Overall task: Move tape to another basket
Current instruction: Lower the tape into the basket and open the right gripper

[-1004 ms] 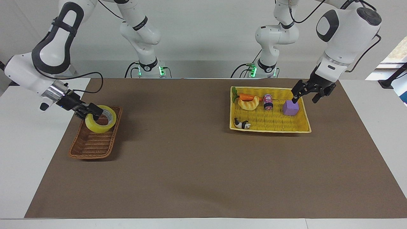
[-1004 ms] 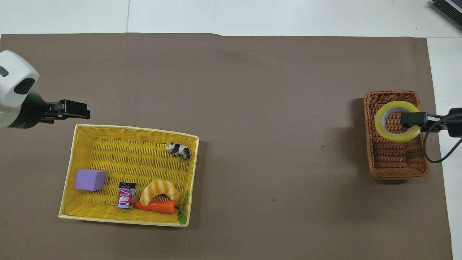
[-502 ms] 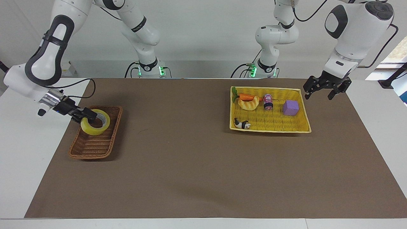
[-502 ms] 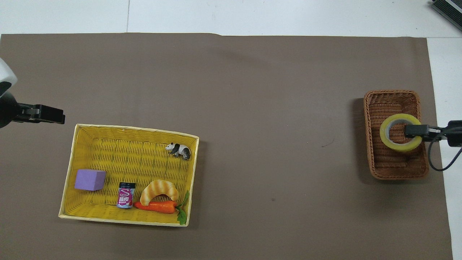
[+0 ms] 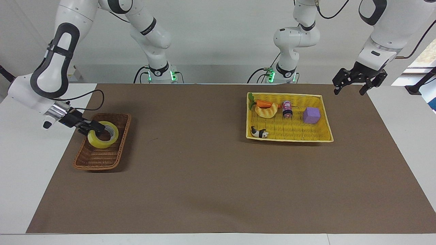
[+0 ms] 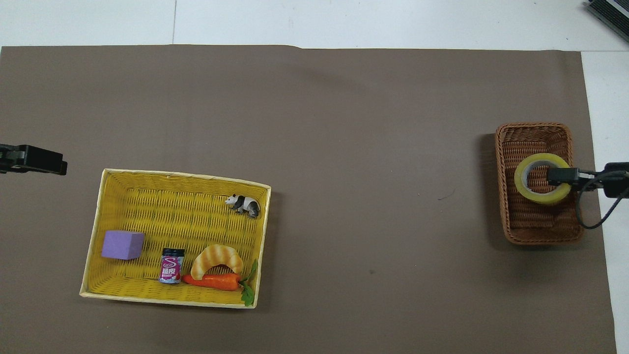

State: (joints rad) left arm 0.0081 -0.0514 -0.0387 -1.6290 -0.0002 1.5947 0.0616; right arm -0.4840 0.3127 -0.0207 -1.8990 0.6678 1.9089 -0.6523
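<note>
The tape (image 5: 102, 144), a yellowish roll with a pale core, sits low and tilted in the small brown wicker basket (image 5: 98, 158) at the right arm's end of the table. My right gripper (image 5: 98, 128) is shut on the roll's wall, one finger inside the ring. In the overhead view the right gripper (image 6: 560, 176) grips the tape (image 6: 540, 198) over the middle of the brown basket (image 6: 535, 226). My left gripper (image 5: 351, 89) is open and empty, up in the air over the table's corner beside the yellow basket (image 5: 289, 137); its tip shows in the overhead view (image 6: 59, 166).
The flat yellow basket (image 6: 186, 174) holds a purple cube (image 6: 123, 244), a small can (image 6: 171, 266), a croissant toy (image 6: 216, 258), a carrot (image 6: 211, 281) and a panda figure (image 6: 243, 204). A brown mat covers the table between the two baskets.
My right gripper has lowered the tape down into the brown basket. My left gripper has drawn away from the purple cube, up and out past the yellow basket's end.
</note>
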